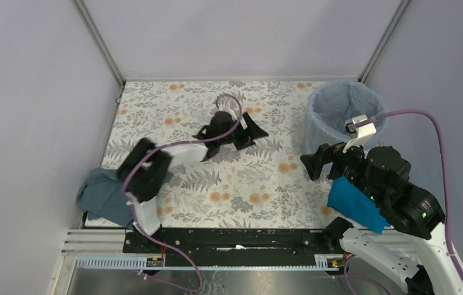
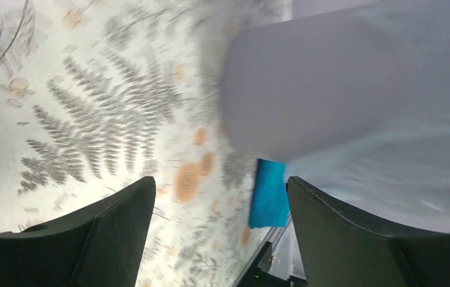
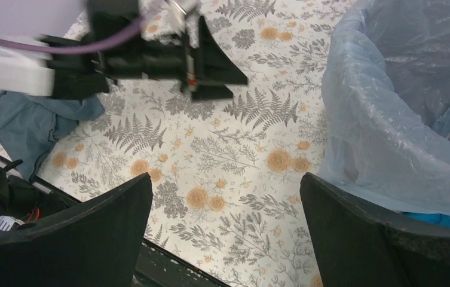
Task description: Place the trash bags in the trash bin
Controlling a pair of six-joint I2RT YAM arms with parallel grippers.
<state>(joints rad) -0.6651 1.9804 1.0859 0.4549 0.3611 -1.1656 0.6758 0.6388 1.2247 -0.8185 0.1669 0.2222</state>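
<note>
Trash bag (image 3: 377, 119) lines trash bin (image 2: 306, 89), folded over rim to hold. Left hand (image 2: 219, 236), right hand (image 3: 225, 233) both spread, empty.

left gripper (image 2: 219, 239) hovering with its jaws spread wide | trash bin (image 2: 312, 89) showing blurred, upper right | trash bags (image 2: 389, 173) film clinging to its wall | bright blue cloth (image 2: 268, 194) lying beside it by the table edge
</note>
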